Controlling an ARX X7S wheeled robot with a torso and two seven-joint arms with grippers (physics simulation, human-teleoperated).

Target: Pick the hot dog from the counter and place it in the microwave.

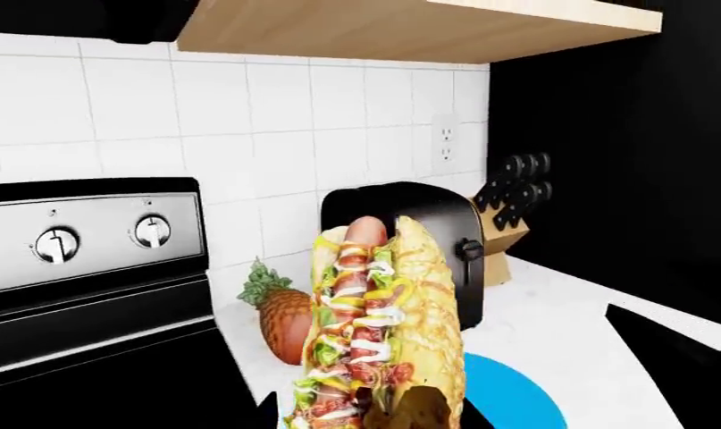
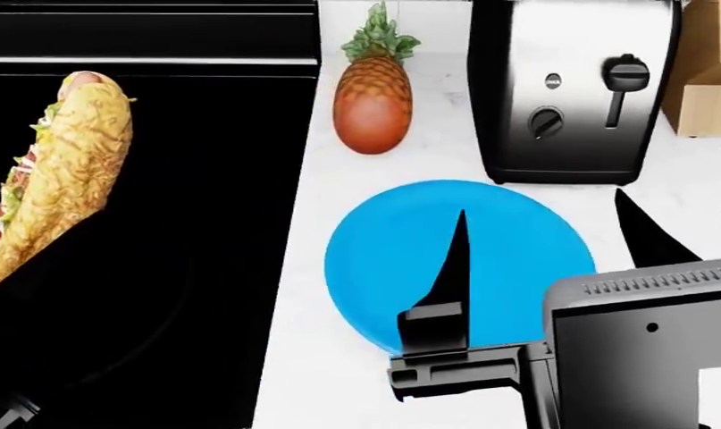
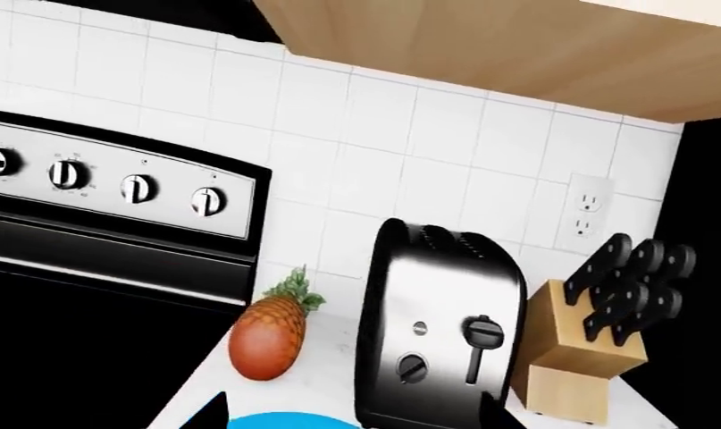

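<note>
Hot dog [image 2: 60, 174] is hanging in the air over the glossy black stovetop [image 2: 157, 268], well clear of the white counter [image 2: 336, 179], with its golden-brown bun tilted lengthwise and the sausage tip pointing away from the robot. In the left wrist view the hot dog [image 1: 378, 326] is filling the middle of the picture, its green, white and red toppings facing the camera, and the left gripper [image 1: 402, 413] is clamping its near end, with one dark fingertip showing against the bun. The right gripper [image 2: 539, 259] is hovering above the blue plate [image 2: 384, 268] with its two pointed black fingers spread well apart and nothing between them. Behind the plate, an orange-brown pineapple [image 2: 373, 98] is standing upright on the counter beside a black and chrome toaster [image 2: 574, 89], and a wooden knife block [image 3: 592, 349] is sitting just beyond the toaster, below a wall socket [image 3: 587, 214]. The range's control panel with its round knobs [image 3: 134, 189] is running along the white tiled wall [image 3: 373, 134], to the left of a pale wooden cabinet [image 3: 491, 45].
</note>
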